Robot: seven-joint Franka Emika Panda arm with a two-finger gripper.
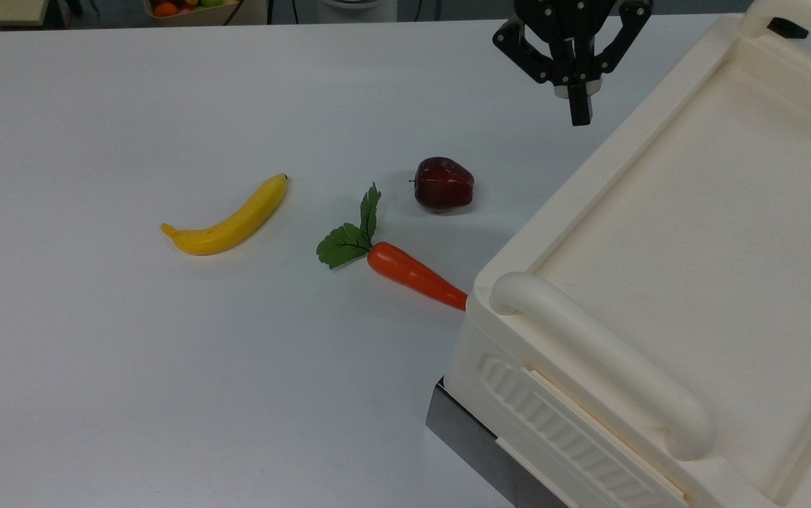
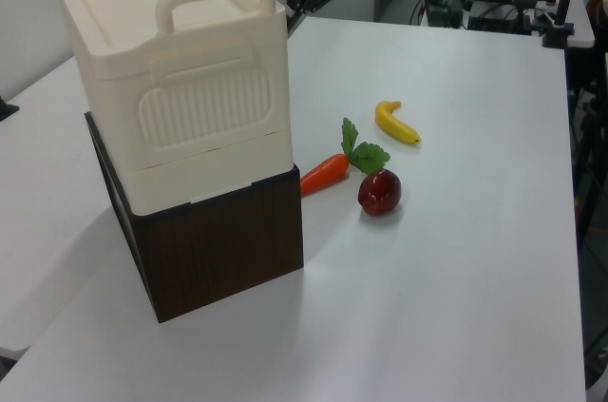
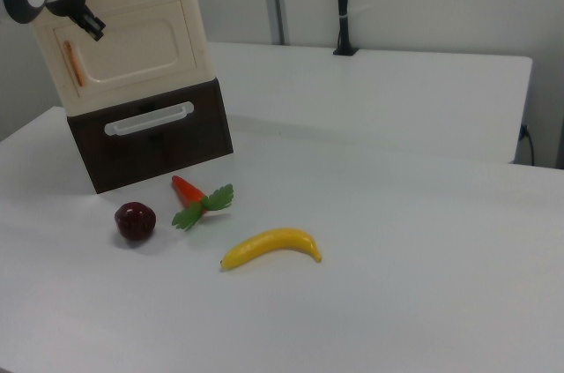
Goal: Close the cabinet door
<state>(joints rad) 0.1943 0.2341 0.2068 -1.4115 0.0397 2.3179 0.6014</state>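
Cream door point(image 3: 123, 54) looks flush w/ the cabinet point(image 1: 687, 233) front in the right view, copper handle point(image 3: 74, 63) near the right view's left end, standing vertical; the panel's long axis runs level across the front, facing out over the table point(image 1: 166, 367). Hand point(image 1: 578, 116) hangs just beside that face by the cabinet's upper corner, fingers pinched together, gripping nothing. Judgement: closing looks done; any last push goes straight in toward the face.
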